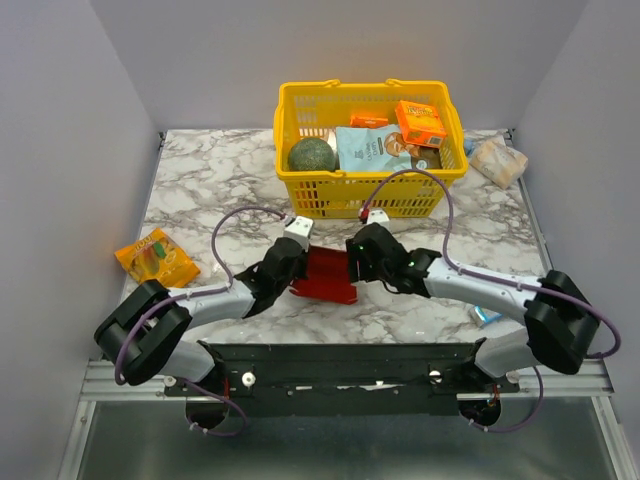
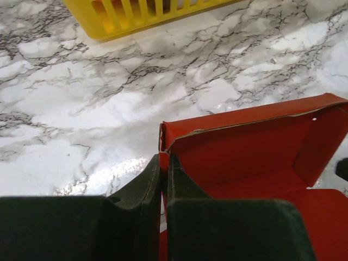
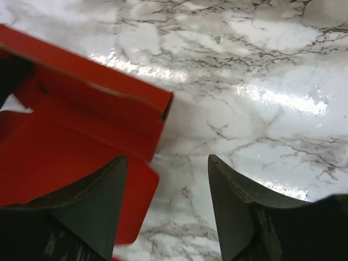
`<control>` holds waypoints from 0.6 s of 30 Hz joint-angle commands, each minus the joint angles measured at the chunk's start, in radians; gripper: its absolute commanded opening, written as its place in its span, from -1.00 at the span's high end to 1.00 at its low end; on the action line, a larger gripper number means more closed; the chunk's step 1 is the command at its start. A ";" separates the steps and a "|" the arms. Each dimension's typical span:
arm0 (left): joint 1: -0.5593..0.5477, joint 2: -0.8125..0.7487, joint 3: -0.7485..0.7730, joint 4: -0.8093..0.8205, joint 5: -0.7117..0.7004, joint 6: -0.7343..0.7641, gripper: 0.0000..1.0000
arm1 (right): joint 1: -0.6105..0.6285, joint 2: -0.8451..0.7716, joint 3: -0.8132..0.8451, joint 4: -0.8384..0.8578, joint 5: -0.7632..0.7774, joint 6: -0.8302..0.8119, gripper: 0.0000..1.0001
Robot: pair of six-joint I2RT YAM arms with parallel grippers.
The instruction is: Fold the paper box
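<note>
While clamped by left gripper (image 2: 162, 163) at frame centre, paper box (image 1: 325, 277) half folded, top open; right gripper (image 3: 168, 159) spread, empty.

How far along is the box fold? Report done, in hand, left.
Done: the paper box has its far wall and one end wall standing. In hand: the left gripper is clamped on a corner wall; the right gripper hangs open beside it. Left: a rounded flap lies flat; top open.
</note>
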 commanded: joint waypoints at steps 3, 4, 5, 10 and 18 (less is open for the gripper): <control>0.021 0.032 0.129 -0.219 0.206 0.088 1.00 | -0.003 -0.175 -0.032 -0.086 -0.312 -0.100 -0.41; 0.022 0.038 0.146 -0.283 0.239 0.101 1.00 | -0.003 -0.184 -0.032 -0.090 -0.343 -0.113 -0.41; 0.022 0.044 0.164 -0.317 0.256 0.112 1.00 | -0.003 -0.189 -0.029 -0.101 -0.356 -0.107 -0.43; 0.022 0.092 0.250 -0.455 0.328 0.126 1.00 | -0.003 -0.143 0.006 -0.155 -0.285 -0.125 -0.44; 0.022 0.078 0.321 -0.558 0.401 0.117 0.30 | -0.006 -0.133 0.006 -0.124 -0.221 -0.119 -0.47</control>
